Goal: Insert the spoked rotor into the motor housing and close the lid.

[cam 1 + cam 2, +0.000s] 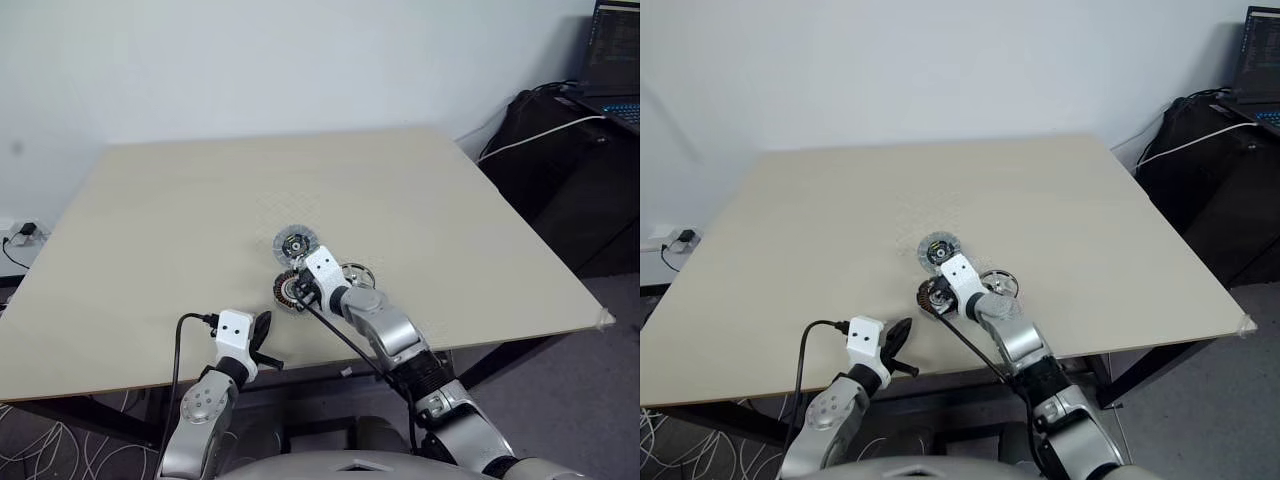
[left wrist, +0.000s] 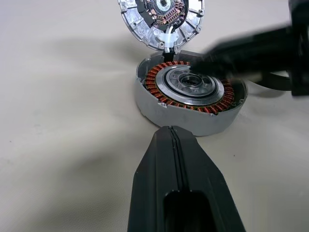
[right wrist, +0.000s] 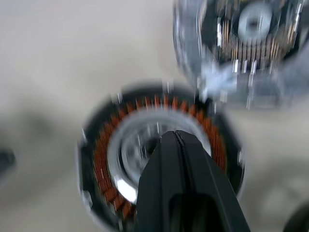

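Sitting near the front middle of the desk [image 1: 150, 220], the motor housing [image 2: 190, 96] shows its copper windings around a pale metal centre, nothing dropped in yet as far as I can see. Its lid [image 2: 161, 21] lies just behind it, inner face up, joined by a short white wire. The spoked rotor [image 1: 357, 274] rests just to the right. Right pincer [image 3: 177, 140] is fully closed, empty, tip over the housing's centre. Left pincer [image 2: 171, 133] is closed too, empty, hovering just short of the housing.
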`<action>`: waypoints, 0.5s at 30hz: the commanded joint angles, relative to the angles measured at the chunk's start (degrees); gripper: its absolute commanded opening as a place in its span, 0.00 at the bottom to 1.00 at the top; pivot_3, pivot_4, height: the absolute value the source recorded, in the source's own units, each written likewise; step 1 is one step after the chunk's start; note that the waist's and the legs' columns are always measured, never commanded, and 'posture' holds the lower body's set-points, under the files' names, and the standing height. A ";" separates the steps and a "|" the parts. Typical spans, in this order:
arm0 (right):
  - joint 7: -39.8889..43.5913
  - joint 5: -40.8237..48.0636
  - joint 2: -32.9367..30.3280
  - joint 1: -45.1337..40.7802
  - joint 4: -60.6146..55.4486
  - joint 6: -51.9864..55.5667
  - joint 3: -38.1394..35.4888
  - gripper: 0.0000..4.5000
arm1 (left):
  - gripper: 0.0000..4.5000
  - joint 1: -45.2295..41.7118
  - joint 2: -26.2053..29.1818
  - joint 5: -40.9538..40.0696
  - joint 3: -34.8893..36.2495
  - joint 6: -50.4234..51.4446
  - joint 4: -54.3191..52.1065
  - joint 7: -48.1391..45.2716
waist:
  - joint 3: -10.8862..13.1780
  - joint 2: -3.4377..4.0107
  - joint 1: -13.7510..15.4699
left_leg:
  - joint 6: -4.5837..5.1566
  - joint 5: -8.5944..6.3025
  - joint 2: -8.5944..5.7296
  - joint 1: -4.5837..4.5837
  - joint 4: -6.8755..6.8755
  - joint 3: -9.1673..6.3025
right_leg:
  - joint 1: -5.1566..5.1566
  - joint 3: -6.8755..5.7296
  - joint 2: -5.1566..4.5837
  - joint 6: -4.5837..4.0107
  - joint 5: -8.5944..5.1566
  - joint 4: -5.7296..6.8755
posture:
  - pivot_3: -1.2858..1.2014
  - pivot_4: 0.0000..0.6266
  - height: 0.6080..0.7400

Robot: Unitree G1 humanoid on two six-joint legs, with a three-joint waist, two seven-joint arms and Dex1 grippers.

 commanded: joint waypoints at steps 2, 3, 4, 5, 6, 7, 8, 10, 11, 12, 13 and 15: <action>0.09 -0.84 -0.86 0.67 -3.27 2.06 0.50 0.01 | 0.00 -0.84 -0.22 -0.13 0.16 -0.90 -0.67 0.26 | -0.01 0.00 0.06 | -0.01 0.00 0.00 0.01 0.00 0.00 | 0.01 -0.01 0.00 0.04 -0.02 0.00 | 0.52 0.00 1.00; 0.07 -0.83 -0.98 0.71 -3.75 2.04 0.39 0.01 | 0.00 -0.89 -0.20 -0.12 0.17 -0.88 -0.61 0.23 | -0.01 0.00 0.04 | -0.01 0.00 0.00 0.01 0.00 0.00 | 0.02 -0.01 0.00 0.04 -0.02 0.00 | 0.52 0.00 1.00; 0.12 -0.68 -0.97 0.69 -4.24 1.68 0.22 0.01 | 0.00 -0.94 -0.18 -0.11 0.18 -0.85 -0.56 0.21 | -0.01 0.00 0.02 | -0.02 0.00 0.00 0.01 0.00 0.00 | 0.01 -0.01 0.00 0.04 -0.03 0.01 | 0.52 0.00 1.00; 0.17 -0.46 -0.82 0.65 -4.69 1.22 -0.04 0.01 | 0.00 -1.00 -0.14 -0.09 0.20 -0.84 -0.48 0.18 | -0.01 0.00 0.01 | -0.02 0.00 0.00 0.01 0.00 0.00 | 0.01 -0.01 0.00 0.05 -0.03 0.01 | 0.52 0.00 1.00; 0.05 -0.11 -0.41 0.48 -5.21 0.44 -0.49 0.01 | 0.00 -1.05 -0.11 -0.11 0.21 -0.82 -0.44 0.13 | -0.01 0.00 0.00 | -0.02 0.01 0.00 0.01 0.00 0.00 | 0.01 0.00 0.00 0.05 -0.03 0.01 | 0.52 0.00 1.00; -0.02 0.23 0.00 0.27 -5.60 -0.23 -0.89 0.01 | 0.00 -1.09 -0.08 -0.12 0.21 -0.81 -0.41 0.09 | -0.01 0.00 -0.01 | -0.01 0.01 0.00 0.01 0.00 0.00 | 0.01 0.00 0.00 0.05 -0.03 0.00 | 0.52 0.00 1.00; -0.11 0.55 0.51 -0.15 -5.84 -0.76 -1.28 0.01 | 0.00 -1.17 -0.02 -0.13 0.23 -0.77 -0.37 0.03 | 0.00 0.01 -0.01 | -0.01 0.01 0.00 0.01 0.00 0.00 | 0.00 -0.01 0.00 0.05 -0.03 0.00 | 0.52 0.00 1.00; -0.25 0.98 1.44 -1.08 -6.00 -1.53 -1.76 0.01 | 0.00 -1.35 0.09 -0.18 0.27 -0.69 -0.29 -0.06 | 0.00 0.01 -0.01 | -0.01 0.01 0.00 0.01 0.00 0.00 | 0.00 -0.01 0.01 0.04 -0.02 0.01 | 0.52 0.00 1.00; -0.28 1.10 1.78 -1.42 -6.01 -1.77 -1.89 0.01 | 0.00 -1.43 0.14 -0.21 0.29 -0.66 -0.24 -0.08 | 0.00 0.01 -0.03 | -0.01 0.01 0.01 0.01 0.00 -0.01 | -0.01 0.00 0.01 0.05 -0.02 0.01 | 0.52 0.00 1.00; -0.32 1.15 2.12 -1.70 -5.98 -2.04 -1.87 0.01 | 0.00 -1.43 0.18 -0.24 0.31 -0.64 -0.27 -0.07 | 0.00 0.01 -0.12 | -0.01 0.01 0.01 0.01 0.00 -0.01 | -0.01 -0.01 0.01 0.05 -0.02 0.01 | 0.52 0.00 1.00; -0.34 1.18 2.32 -1.85 -5.95 -2.22 -1.83 0.01 | 0.00 -1.43 0.21 -0.28 0.31 -0.62 -0.29 -0.05 | 0.00 0.01 -0.14 | -0.01 0.01 0.01 0.01 0.00 -0.01 | -0.01 0.00 0.02 0.05 -0.02 0.01 | 0.52 0.00 1.00; -0.43 1.09 2.62 -2.08 -5.56 -2.46 -1.69 0.01 | 0.00 -1.42 0.27 -0.37 0.36 -0.60 -0.32 0.00 | 0.00 0.01 -0.17 | -0.01 0.01 0.01 0.01 0.00 -0.01 | 0.00 -0.01 0.02 0.05 -0.02 0.01 | 0.52 0.00 1.00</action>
